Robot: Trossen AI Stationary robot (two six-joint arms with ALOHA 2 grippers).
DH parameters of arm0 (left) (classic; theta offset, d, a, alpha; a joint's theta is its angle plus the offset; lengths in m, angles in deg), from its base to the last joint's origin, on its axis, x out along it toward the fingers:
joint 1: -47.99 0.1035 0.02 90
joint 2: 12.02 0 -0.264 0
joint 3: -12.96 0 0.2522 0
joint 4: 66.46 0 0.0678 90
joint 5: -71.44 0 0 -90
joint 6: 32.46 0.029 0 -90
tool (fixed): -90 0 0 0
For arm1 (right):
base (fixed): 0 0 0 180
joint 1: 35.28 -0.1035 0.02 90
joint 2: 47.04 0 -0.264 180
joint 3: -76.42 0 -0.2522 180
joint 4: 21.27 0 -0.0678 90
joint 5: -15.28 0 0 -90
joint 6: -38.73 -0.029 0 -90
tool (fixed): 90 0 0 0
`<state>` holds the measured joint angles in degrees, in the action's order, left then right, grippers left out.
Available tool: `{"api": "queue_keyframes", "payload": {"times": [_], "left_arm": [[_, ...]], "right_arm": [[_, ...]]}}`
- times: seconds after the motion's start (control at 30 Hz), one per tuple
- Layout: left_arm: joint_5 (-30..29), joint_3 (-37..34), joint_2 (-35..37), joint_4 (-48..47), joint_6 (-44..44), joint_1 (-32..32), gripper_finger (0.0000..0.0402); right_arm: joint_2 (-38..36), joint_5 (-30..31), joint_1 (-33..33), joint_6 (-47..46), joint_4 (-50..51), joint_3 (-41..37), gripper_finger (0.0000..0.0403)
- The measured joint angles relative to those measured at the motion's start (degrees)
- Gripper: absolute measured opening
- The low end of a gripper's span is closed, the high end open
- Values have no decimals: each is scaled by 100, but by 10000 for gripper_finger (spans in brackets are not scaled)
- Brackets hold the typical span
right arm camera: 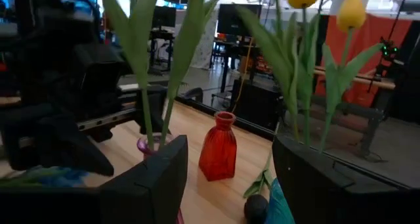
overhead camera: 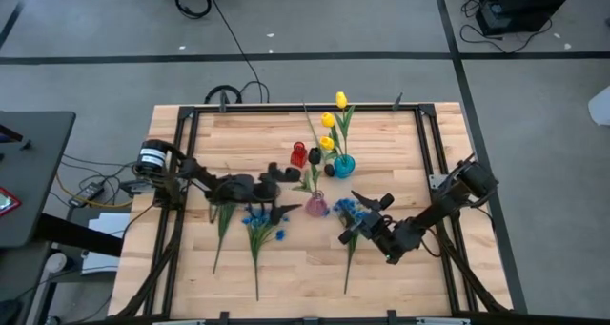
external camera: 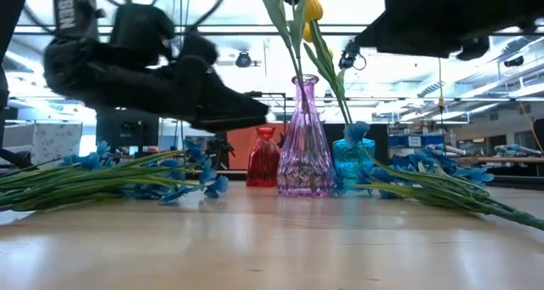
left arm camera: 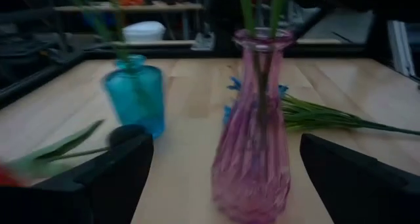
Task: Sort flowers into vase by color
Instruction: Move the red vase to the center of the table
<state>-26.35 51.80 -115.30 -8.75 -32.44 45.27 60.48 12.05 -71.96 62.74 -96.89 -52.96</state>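
Left gripper (overhead camera: 279, 179) hovers just beside the pink vase (overhead camera: 316, 207), fingers spread wide and holding nothing. Right gripper (overhead camera: 367, 211) sits on the vase's other side, above a blue bunch (overhead camera: 347, 211), fingers parted with nothing between them.

The three vases stand crowded at mid-counter: pink vase nearest the front, red vase (overhead camera: 298, 154) and teal vase (overhead camera: 343, 164) behind it. The yellow tulips (overhead camera: 334, 120) stand in the teal vase; a dark tulip (overhead camera: 315, 156) rises from the pink one. Two more blue bunches (overhead camera: 259, 217) lie flat on the counter (overhead camera: 286, 277) under the left arm, stems pointing to the front edge. Open room remains along the front edge and the rear corners — the centre is tight.

The low view shows the blue flowers lying flat to both sides of the vases. The right wrist view shows a dark bud (right arm camera: 256, 207) lying on the counter near the red vase — the left wrist view shows green stems inside the pink glass.
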Motion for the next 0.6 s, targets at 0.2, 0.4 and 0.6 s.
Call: {"api": "queue_keyframes", "payload": {"times": [0.2, 0.4, 0.6], "left_arm": [[-463, -979, 24, 1575, -209, 13, 391], [-471, -1426, 96, 1743, -629, 11, 390], [-319, -1488, 195, 1668, -840, 11, 388]], "right_arm": [[-347, 326, -229, 127, 4, 0, 230], [-658, 334, -394, 9, -1, 0, 218], [-709, 323, -585, -335, 7, -82, 199]]}}
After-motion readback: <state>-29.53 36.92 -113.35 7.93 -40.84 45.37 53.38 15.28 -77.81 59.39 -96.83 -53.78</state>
